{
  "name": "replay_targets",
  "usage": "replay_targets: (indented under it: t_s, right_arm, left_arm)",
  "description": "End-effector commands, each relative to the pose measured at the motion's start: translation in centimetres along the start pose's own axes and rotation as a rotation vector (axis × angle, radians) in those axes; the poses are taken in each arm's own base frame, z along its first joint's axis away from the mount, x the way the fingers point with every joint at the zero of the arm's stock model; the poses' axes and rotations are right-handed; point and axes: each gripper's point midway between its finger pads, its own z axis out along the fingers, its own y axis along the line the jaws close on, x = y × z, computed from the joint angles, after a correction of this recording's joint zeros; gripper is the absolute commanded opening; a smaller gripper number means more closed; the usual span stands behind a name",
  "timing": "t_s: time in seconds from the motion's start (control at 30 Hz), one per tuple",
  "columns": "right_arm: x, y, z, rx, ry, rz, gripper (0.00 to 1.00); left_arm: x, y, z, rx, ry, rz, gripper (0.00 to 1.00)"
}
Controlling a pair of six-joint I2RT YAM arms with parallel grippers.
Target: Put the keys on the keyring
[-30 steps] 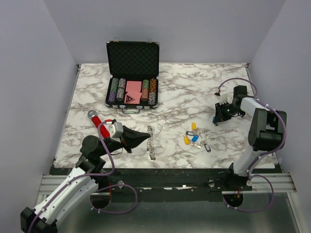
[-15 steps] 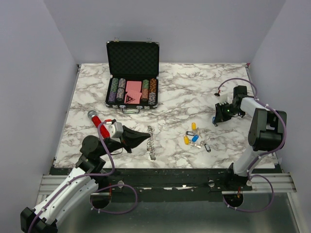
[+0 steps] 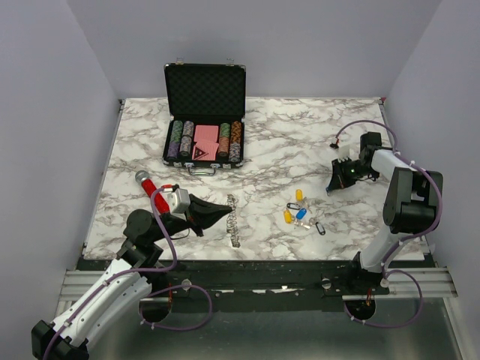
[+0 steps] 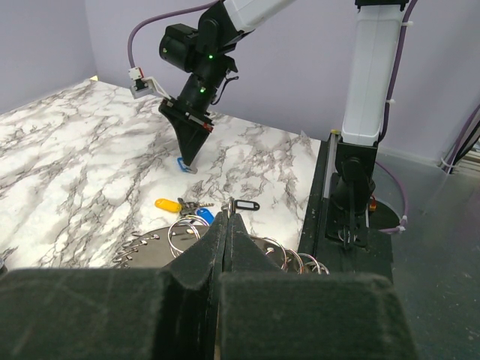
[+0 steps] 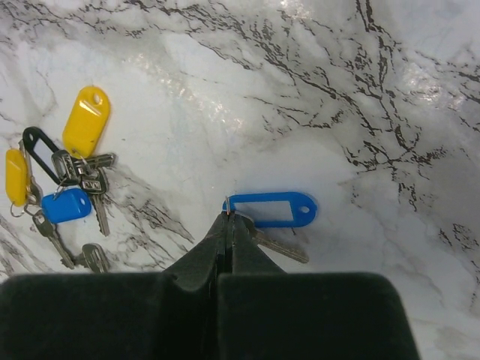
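from above, shows the keyring held up as a long narrow strand above the marble worktop, near the front edge and a little left of the middle. puts the left end effector right against that strand's left side, about midway along it, fingers pressed tight together on the metal. through the left wrist camera, shows the same shut tips above silvery rings and small metal pieces spreading out on both sides beneath.

finds the keys in a small loose cluster to the right of the keyring, apart from it and flat on the worktop: yellow tags, a blue tag, bare metal blades. adds a black loop at the cluster's near right edge.

places the right end effector farther right and farther back than that cluster, angled down to the worktop. through the right wrist camera, shows its fingers closed to a thin seam, tips set at the ringed end of a separate blue-tagged key lying flat, metal blade poking out from under the tag. cannot tell if pinching the little ring or merely touching it.

at the back left, shows an open poker chip case, lid upright, rows of chips inside. beside the left arm, shows a red-handled tool flat on the worktop.
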Motion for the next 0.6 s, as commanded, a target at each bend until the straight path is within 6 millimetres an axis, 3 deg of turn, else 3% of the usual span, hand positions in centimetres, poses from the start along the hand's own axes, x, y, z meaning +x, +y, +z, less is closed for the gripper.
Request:
replay_targets:
  t_s: [0.0, 0.2, 0.37, 0.57]
  right_arm:
    - [-2.0, 2.0, -1.3, -0.071, -0.071, -0.055, 0.01]
    - [-3.1, 3.0, -2.1, -0.1, -0.121, -0.075, 0.01]
    - [-2.4, 0.8, -2.0, 0.016, -0.071, -0.054, 0.01]
    - [-2.3, -0.3, -2.1, 0.06, -0.037, -0.039, 0.01]
  left_arm:
    - [-0.9, 0.0, 0.0, -0.009, -0.033, 0.034, 0.0]
    - [-0.9, -0.1, -0.1, -0.006, -0.034, 0.037, 0.0]
    - [-0.8, 0.0, 0.0, -0.006, -0.027, 0.033, 0.0]
    - [-0.6, 0.0, 0.1, -0.004, -0.02, 0.029, 0.0]
